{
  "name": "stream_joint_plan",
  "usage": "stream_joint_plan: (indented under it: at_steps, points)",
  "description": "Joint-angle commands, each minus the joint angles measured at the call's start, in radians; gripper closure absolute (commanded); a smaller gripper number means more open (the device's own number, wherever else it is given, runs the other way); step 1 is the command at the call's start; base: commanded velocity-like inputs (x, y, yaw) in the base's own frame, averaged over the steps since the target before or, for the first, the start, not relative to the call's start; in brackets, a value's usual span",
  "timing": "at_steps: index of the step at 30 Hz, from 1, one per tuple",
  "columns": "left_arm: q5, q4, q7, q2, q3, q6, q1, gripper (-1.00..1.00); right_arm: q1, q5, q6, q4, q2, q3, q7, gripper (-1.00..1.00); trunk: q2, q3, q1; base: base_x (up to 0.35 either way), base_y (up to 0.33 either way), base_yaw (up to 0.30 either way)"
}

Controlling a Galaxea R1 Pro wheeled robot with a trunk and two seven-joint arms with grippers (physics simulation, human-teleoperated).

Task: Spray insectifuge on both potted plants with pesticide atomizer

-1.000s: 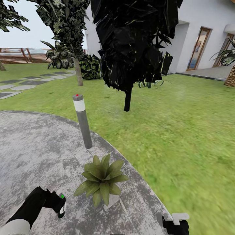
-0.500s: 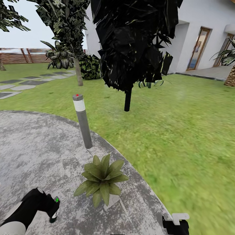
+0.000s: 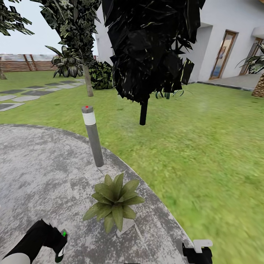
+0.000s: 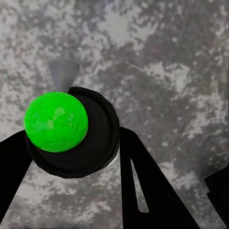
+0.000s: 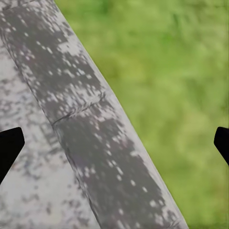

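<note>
Grey mottled stone of the patio (image 3: 36,172) carries everything that matters in the head view. The left end effector (image 3: 58,242) sits low at the left with the pesticide atomizer (image 3: 61,245) gripped in it, its green spot showing and its body tilted. One potted plant (image 3: 114,201) stands up and to the right of that end effector, near but apart, so the left arm is plainly the nearer one and the spray must be aimed rightward and forward. The right end effector (image 3: 198,251) rests at the patio's edge, carrying nothing.

In the left wrist view, black fingers (image 4: 143,186) close on either side of the atomizer's dark round top with its green spot, bare stone beyond.

In the right wrist view, fingertips (image 5: 9,145) stand wide apart over the patio rim and the lawn (image 5: 181,71).
</note>
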Motion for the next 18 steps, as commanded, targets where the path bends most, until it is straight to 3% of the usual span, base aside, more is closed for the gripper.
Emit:
stream_joint_plan:
  at_steps: [1,6,11,18]
  points:
    - [-0.002,0.000,0.000,-0.001,0.019,0.009,-0.002,1.00,-0.001,0.011,-0.004,0.002,0.000,-0.006,-0.005,-1.00,0.000,-0.001,0.000,0.000,0.000,0.000]
    - [-0.004,-0.007,0.002,0.012,0.111,0.014,-0.019,1.00,-0.001,0.011,-0.004,0.002,0.000,-0.006,-0.004,-1.00,0.000,-0.001,0.000,0.000,0.000,0.000]
    - [-0.007,-0.004,0.000,0.017,0.116,0.009,-0.008,1.00,-0.001,0.011,-0.004,0.002,0.000,-0.006,-0.004,-1.00,0.000,-0.001,0.000,0.000,0.000,0.000]
    - [-0.008,0.010,-0.005,-0.051,0.116,0.000,-0.006,1.00,-0.001,0.011,-0.004,0.001,0.000,-0.006,-0.004,-1.00,0.000,-0.001,0.000,0.000,0.000,0.000]
